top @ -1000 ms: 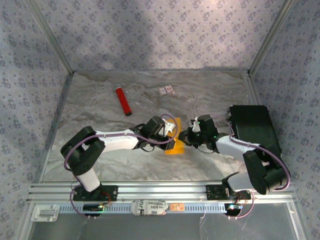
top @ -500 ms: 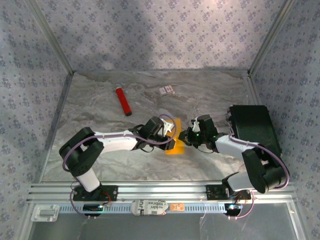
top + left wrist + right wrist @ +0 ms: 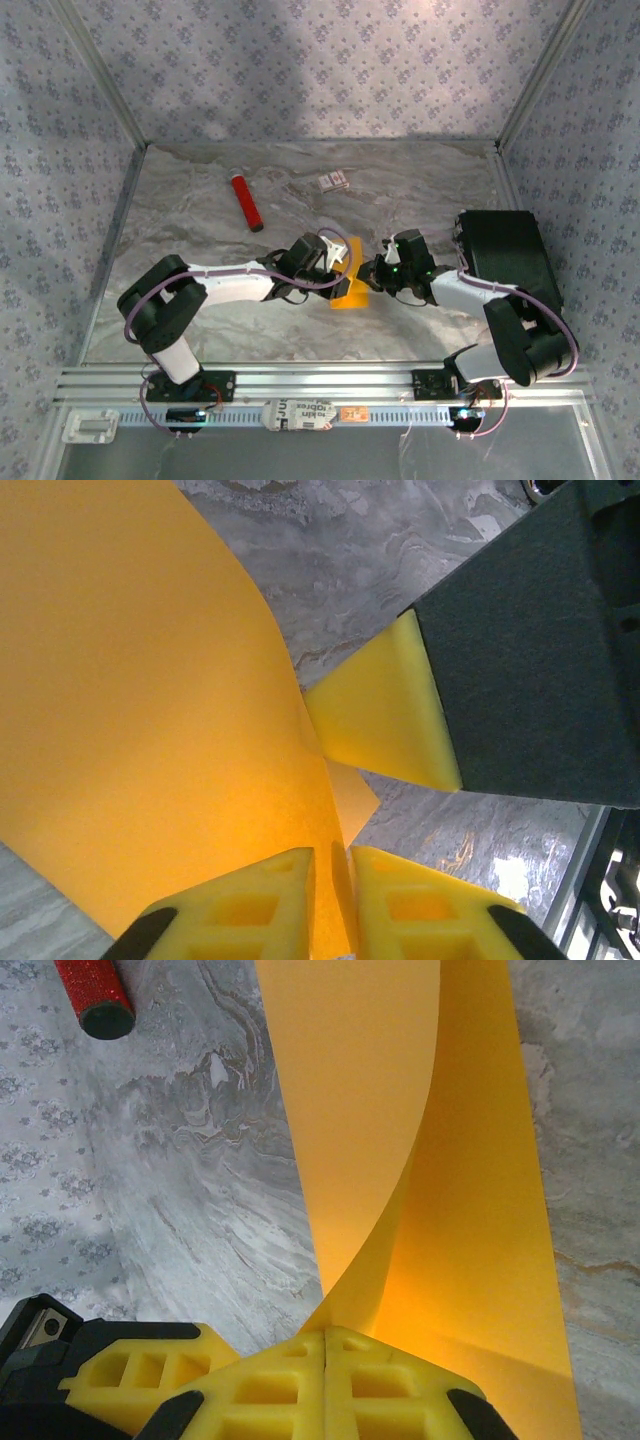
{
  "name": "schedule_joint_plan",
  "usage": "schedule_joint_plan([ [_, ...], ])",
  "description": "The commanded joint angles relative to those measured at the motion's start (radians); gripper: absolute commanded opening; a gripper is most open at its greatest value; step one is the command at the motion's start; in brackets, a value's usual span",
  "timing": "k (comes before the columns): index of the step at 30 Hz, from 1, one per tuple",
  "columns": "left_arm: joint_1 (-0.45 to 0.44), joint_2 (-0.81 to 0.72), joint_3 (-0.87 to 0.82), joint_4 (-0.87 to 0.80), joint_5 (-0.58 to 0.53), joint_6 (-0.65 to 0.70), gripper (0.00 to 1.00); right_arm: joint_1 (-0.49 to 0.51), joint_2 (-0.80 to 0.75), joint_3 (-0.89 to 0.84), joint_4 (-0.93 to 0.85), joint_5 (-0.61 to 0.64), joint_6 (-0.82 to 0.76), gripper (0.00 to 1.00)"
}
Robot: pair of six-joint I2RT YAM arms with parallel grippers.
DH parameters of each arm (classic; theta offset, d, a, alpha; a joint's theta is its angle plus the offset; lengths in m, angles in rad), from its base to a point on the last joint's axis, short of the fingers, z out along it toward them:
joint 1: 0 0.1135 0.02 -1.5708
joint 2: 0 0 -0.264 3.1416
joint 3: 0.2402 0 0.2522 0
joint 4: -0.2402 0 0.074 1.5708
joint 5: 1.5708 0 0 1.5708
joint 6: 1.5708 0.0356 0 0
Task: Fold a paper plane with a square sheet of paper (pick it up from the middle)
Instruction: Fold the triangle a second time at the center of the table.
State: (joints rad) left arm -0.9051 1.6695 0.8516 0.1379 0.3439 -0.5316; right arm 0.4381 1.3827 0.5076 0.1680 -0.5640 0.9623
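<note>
Desk (image 3: 200, 310): marbled top, black box (image 3: 505, 260) at the right edge, both arms reaching in to mid-desk.

The square sheet of paper (image 3: 350, 297) is between the two pincers near the centre. Part of it is raised off the surface, and it bows in a soft curve in both wrist views (image 3: 150, 730) (image 3: 470, 1210).

Left pincer (image 3: 330, 855): fingers nearly together, with the sheet's edge running into the thin gap. We read that as pinching the paper. Right pincer (image 3: 325, 1338): pads pressed flat together, with the paper coming out from between them.

Red tube (image 3: 246, 202) and small white card (image 3: 334, 181) lie farther back, well apart from the work.

Status, our call: the pickup is done. We see no sharp crease, centre ridge or dart shape yet, so essentially all the folds are left.
</note>
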Motion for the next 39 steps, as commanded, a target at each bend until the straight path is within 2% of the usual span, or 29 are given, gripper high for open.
schedule_joint_plan([
  [1, 0.006, -0.014, -0.001, 0.033, -0.003, -0.002, 0.1, -0.006, 0.009, 0.019, -0.015, 0.004, 0.015, 0.06],
  [5, 0.006, -0.014, -0.004, 0.032, -0.001, -0.001, 0.04, -0.009, 0.009, 0.017, -0.018, 0.003, 0.013, 0.06],
  [8, 0.006, -0.011, 0.002, 0.024, -0.005, 0.004, 0.03, -0.009, 0.0, 0.016, -0.036, 0.012, 0.002, 0.06],
  [14, 0.016, 0.026, 0.038, -0.03, 0.02, 0.021, 0.02, 0.008, -0.062, 0.023, -0.201, 0.117, -0.063, 0.07],
  [17, 0.023, 0.042, 0.05, -0.051, 0.035, 0.027, 0.02, 0.013, -0.087, 0.005, -0.23, 0.143, -0.067, 0.07],
  [25, 0.034, 0.063, 0.079, -0.087, 0.067, 0.045, 0.03, 0.053, -0.087, -0.023, -0.183, 0.169, -0.029, 0.06],
  [33, 0.034, 0.076, 0.092, -0.084, 0.076, 0.042, 0.07, 0.053, -0.021, -0.001, 0.003, 0.069, 0.03, 0.06],
  [39, 0.038, 0.075, 0.09, -0.066, 0.076, 0.027, 0.1, 0.053, 0.036, 0.024, 0.042, 0.056, 0.045, 0.06],
])
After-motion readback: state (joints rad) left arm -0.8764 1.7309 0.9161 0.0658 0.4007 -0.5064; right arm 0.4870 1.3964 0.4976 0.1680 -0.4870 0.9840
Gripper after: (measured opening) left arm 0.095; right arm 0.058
